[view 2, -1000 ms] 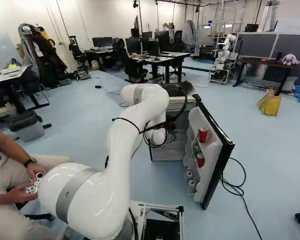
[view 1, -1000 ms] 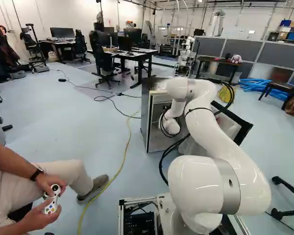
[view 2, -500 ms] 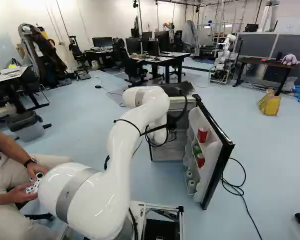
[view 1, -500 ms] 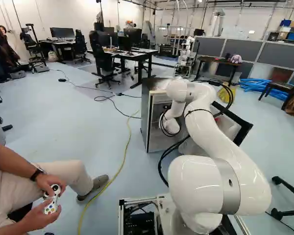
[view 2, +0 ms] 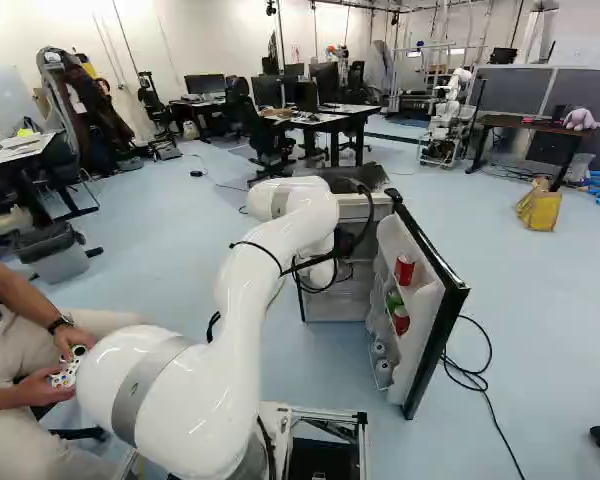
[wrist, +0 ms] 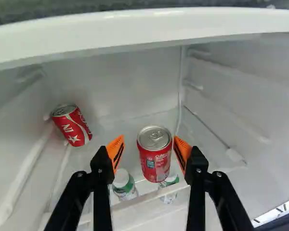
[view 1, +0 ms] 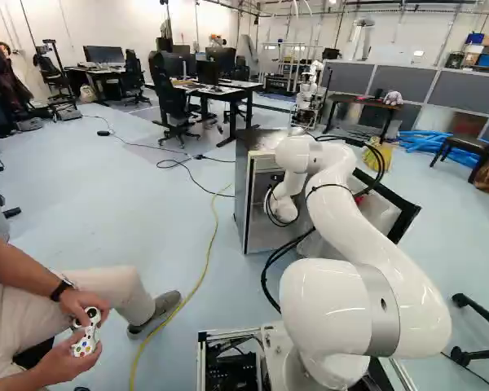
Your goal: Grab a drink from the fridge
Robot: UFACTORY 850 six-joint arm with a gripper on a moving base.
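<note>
In the left base view the fridge (view 1: 243, 204) stands open, my arm's wrist (view 1: 284, 205) in front of its opening. That wrist hides the gripper in both base views. In the wrist view the gripper (wrist: 149, 148) is open, with an upright red can (wrist: 155, 163) between its orange-padded fingers. One pad is very near the can and a gap shows at the other, so it is not gripped. A second red can (wrist: 71, 127) leans by the fridge's side wall. Two green-labelled containers (wrist: 124, 186) show lower down near the fingers.
The fridge door (view 2: 442, 300) stands swung out beside the arm, with a red can (view 2: 405, 270) and other drinks on its racks. White fridge walls (wrist: 236, 106) flank the gripper. A yellow cable (view 1: 205, 261) lies across the floor; another robot (view 2: 447, 120) stands farther back.
My arm's upper bend has sunk slightly and its wrist has shifted a little; the black cables along it moved too. The base and the fridge have stayed where they were.
</note>
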